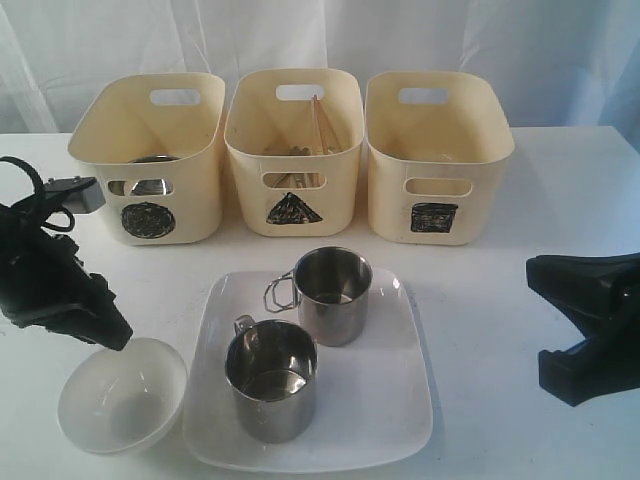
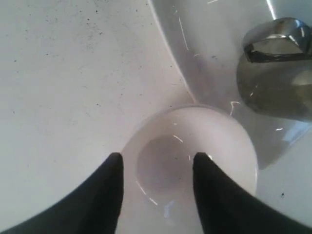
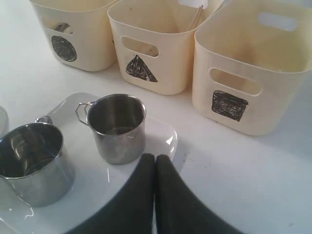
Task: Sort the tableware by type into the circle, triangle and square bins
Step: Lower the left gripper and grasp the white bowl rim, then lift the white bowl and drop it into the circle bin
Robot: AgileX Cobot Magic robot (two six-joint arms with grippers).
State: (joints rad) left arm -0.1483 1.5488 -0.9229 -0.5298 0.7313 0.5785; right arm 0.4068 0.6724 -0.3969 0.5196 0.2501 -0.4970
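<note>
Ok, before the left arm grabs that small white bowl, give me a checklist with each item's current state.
1. Left end effector open: ok.
2. It is over the small white bowl: ok.
3. Bowl empty: ok.
4. Bowl clear of the large white square plate: cannot tell.
5. Right end effector shut, away from the bowl: ok.
6. Left end effector low enough to grip the rim: cannot tell.

cream bins (image 1: 195, 200) (image 1: 250, 190) (image 1: 390, 200): 3 | steel mugs (image 1: 272, 380) (image 1: 333, 295): 2 | steel bowl (image 1: 152, 160): 1 | small white bowl (image 1: 120, 395): 1 | large white square plate (image 1: 370, 400): 1 | wooden chopsticks (image 1: 318, 125): number cannot be told
</note>
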